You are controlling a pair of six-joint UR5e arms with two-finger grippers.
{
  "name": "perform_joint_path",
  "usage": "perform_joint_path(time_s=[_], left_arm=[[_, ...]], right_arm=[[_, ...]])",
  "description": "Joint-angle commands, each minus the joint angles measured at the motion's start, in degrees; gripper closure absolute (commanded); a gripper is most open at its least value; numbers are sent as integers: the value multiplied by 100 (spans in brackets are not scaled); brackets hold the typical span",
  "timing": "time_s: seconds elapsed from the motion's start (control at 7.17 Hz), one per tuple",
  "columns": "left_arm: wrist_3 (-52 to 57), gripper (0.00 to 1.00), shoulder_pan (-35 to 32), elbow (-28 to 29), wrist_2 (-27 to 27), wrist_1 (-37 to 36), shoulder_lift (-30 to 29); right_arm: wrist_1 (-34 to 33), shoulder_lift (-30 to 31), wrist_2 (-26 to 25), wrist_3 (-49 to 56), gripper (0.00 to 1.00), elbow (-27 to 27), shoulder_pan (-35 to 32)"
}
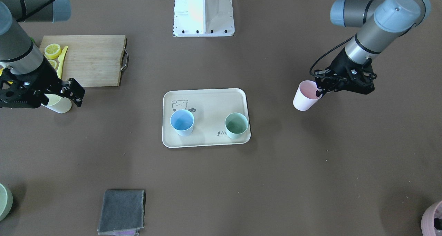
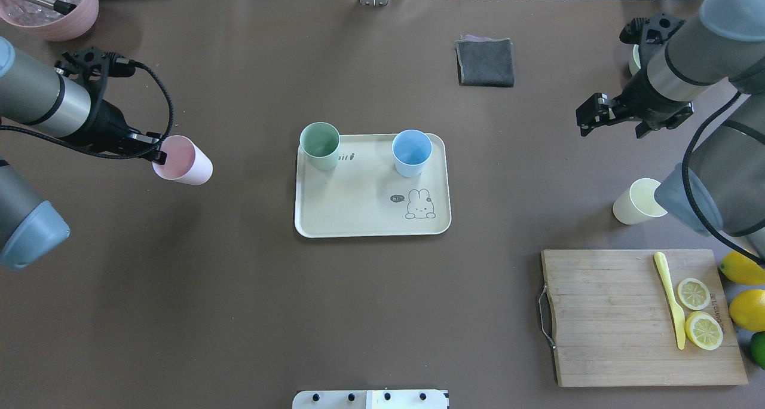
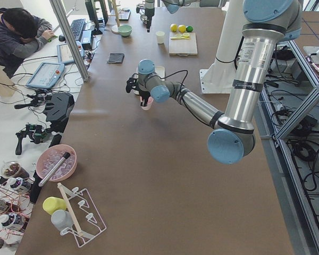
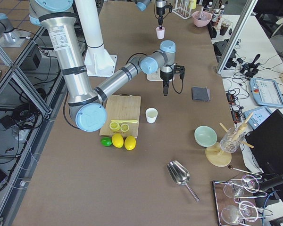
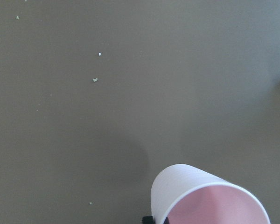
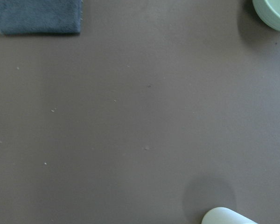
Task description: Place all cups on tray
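Slippage is risked: the tilted pink cup is pinched at its rim by the left gripper. The right gripper is seen open, empty.

Light: you get bright, even light from above.
Shadows: soft and faint on the table.
Focus: your wrist views look slightly soft.

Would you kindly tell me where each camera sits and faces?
Front-facing: across the table, facing the robot base; left arm, right arm show.
Overhead: behind the robot, looking down; both arms.
Exterior left: table's left end; left arm nearest.
Exterior right: table's right end; right arm nearest.
Left wrist: looks down at pink cup; no arm.
Right wrist: looks down at yellow cup; no arm.
Shared: front-facing and overhead both show the tray.
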State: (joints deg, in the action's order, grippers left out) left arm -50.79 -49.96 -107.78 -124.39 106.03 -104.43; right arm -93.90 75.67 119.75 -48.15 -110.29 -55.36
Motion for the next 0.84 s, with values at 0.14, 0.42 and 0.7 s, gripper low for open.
perform_joint_path(time_s=[0.14, 0.42, 0.7], left_arm=[[-1178, 100, 1249, 247, 1113, -851, -1320], [-1320, 100, 1454, 563, 1259, -1085, -1789], [-1513, 100, 1594, 1047, 1495, -1067, -2195]], right_arm=[[969, 1018, 214, 270, 0, -97, -71], [970, 1238, 505, 857, 0, -80, -405], [970, 1485, 506, 1185, 0, -62, -520]])
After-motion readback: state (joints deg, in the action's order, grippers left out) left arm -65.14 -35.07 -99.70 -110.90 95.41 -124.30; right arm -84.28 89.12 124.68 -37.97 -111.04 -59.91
